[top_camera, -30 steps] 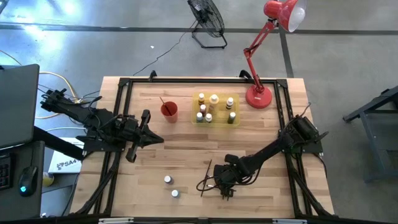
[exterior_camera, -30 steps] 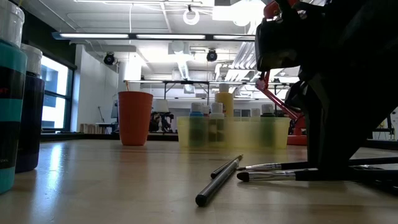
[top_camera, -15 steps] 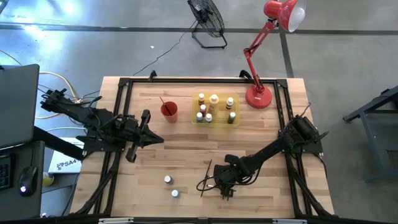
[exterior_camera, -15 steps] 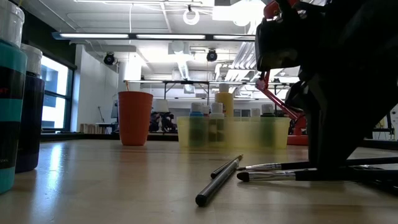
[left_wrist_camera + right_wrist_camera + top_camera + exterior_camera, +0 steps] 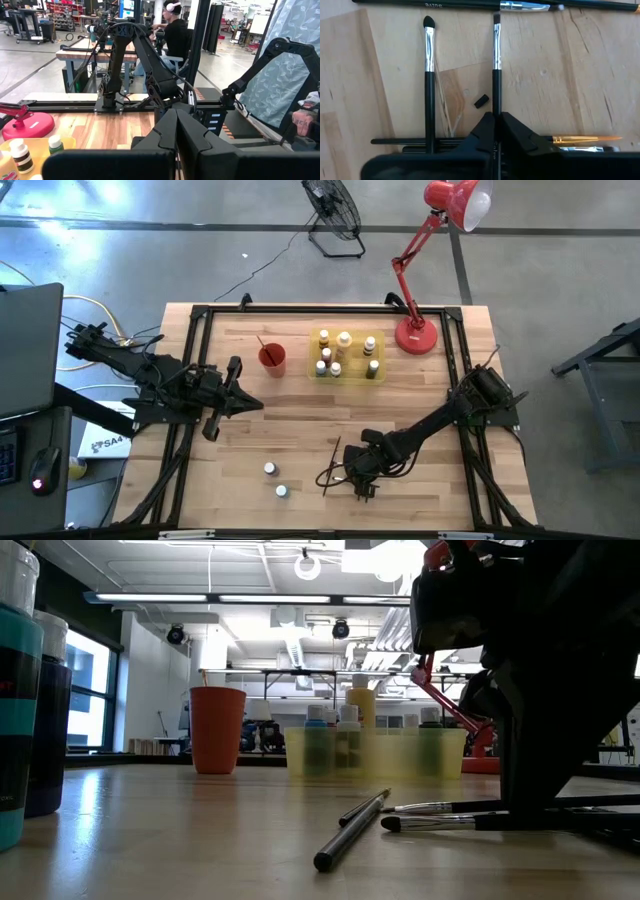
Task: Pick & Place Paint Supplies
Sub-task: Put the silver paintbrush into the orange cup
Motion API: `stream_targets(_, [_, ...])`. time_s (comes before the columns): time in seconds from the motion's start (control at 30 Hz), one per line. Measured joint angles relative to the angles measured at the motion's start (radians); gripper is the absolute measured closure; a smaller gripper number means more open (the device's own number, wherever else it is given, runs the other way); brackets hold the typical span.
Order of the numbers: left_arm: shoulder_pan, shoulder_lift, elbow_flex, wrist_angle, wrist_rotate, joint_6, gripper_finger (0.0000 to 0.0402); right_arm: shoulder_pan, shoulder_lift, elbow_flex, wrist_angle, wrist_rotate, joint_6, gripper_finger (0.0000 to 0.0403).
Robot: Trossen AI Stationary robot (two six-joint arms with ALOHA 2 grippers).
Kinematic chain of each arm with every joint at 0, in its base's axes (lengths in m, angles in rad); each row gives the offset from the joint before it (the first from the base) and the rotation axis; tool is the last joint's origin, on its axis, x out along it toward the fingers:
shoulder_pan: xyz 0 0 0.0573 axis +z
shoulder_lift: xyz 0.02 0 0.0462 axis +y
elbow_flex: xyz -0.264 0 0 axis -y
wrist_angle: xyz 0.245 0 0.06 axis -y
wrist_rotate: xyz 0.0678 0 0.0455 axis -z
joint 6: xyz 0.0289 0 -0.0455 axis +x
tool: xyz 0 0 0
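Right claw (image 5: 495, 117) has just snapped closed on a thin paintbrush (image 5: 496, 65) lying on the desk (image 5: 300, 420), ready to lift; left claw (image 5: 176, 125) waits shut.

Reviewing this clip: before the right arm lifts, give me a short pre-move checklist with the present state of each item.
1. right gripper closed on a paintbrush: ok, fingers meet around its handle.
2. Only one brush pinched: ok; the neighbouring brush lies apart.
3. Crossing brushes under the gripper: not ok; a horizontal brush lies across the handles and may get dragged.
4. red cup upright, reachable: ok.
5. left gripper shut, parked at the table's left side, out of the path: ok.
6. yellow tray with bottles undisturbed: ok.
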Motion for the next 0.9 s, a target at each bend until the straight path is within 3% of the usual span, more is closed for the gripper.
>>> stream_targets(0.3, [0.000, 0.000, 0.000, 0.000, 0.000, 0.000, 0.0401, -0.001, -0.028, -0.004, -0.035, -0.024, -0.002, 0.0396])
stream_targets(0.6, [0.000, -0.003, 0.000, 0.001, 0.000, 0.000, 0.0401, 0.000, -0.145, -0.004, -0.135, -0.020, -0.027, 0.0397])
stream_targets(0.9, [0.000, -0.003, 0.000, 0.003, 0.000, 0.000, 0.0401, -0.027, -0.355, -0.003, -0.136, 0.113, -0.031, 0.0398])
